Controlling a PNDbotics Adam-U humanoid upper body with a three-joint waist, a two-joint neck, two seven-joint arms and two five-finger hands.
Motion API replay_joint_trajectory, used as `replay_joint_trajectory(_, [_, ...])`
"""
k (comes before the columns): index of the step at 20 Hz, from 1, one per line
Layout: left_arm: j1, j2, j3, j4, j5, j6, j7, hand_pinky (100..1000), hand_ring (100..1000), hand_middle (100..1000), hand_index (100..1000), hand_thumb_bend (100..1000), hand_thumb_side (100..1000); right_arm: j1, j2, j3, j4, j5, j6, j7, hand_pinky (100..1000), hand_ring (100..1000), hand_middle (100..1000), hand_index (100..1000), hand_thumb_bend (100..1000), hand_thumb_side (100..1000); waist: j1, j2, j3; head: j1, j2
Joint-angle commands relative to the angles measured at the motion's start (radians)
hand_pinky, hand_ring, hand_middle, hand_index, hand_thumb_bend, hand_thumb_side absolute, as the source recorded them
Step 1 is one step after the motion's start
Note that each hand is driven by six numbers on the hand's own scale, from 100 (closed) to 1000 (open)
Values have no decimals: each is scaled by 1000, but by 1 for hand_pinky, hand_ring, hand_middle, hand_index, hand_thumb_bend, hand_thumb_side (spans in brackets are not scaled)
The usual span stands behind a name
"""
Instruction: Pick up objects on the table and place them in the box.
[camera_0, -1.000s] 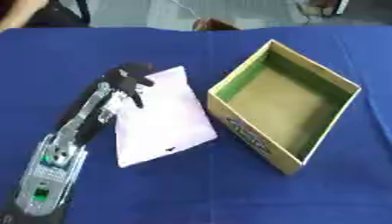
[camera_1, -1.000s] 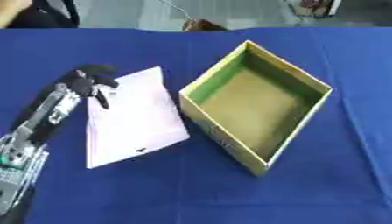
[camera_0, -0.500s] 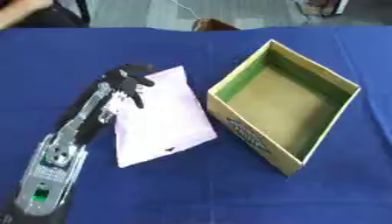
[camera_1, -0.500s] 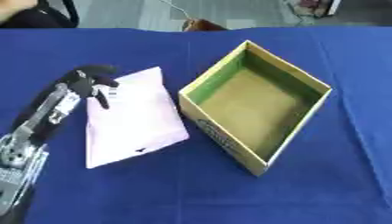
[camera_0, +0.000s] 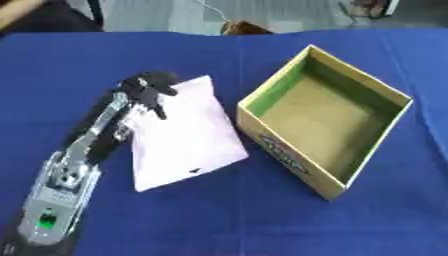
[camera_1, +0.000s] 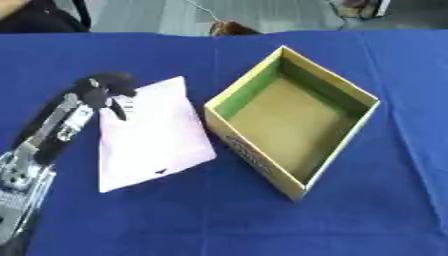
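Observation:
A flat pale pink packet (camera_0: 185, 137) lies on the blue table, left of an open cardboard box (camera_0: 350, 152) with a green inner wall and nothing inside. My left hand (camera_0: 147, 87) comes in from the lower left and sits at the packet's upper left corner, black fingers over its edge. Whether they pinch the packet, or touch it at all, is unclear. The right hand shows in neither view.
The blue cloth covers the table (camera_0: 219, 220). A small brown object (camera_0: 243, 28) lies at the far edge behind the box. A dark shape (camera_0: 44, 17) sits at the far left corner.

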Motion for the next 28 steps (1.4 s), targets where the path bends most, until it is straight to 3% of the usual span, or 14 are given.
replay_joint_trajectory(1, [-11,205,8,-24,-285,-73,54,832,879,862,880,424,768,5,-37,-6,-15,6,2,2,490,615,798,915,609,774,4,-17,1,11,-1])
replay_joint_trajectory(5, [1,264,-16,-24,-410,-61,127,819,863,845,880,402,771,5,-35,-4,-13,6,4,7,491,616,799,916,609,772,6,-18,0,11,-1])
replay_joint_trajectory(18, [-9,264,-38,-24,-400,-62,94,793,830,838,876,453,804,3,-36,-5,-14,6,4,10,491,614,800,917,608,770,7,-18,-4,7,-1])
replay_joint_trajectory(23, [-30,266,-58,-24,-292,-55,67,702,793,836,884,362,834,3,-36,-4,-13,7,5,11,491,614,800,917,608,771,7,-19,-6,9,-1])
replay_joint_trajectory(28, [-162,256,-108,66,-90,51,-45,572,723,852,895,303,821,7,-37,0,-10,6,5,16,491,613,800,918,608,769,6,-27,-9,15,-1])
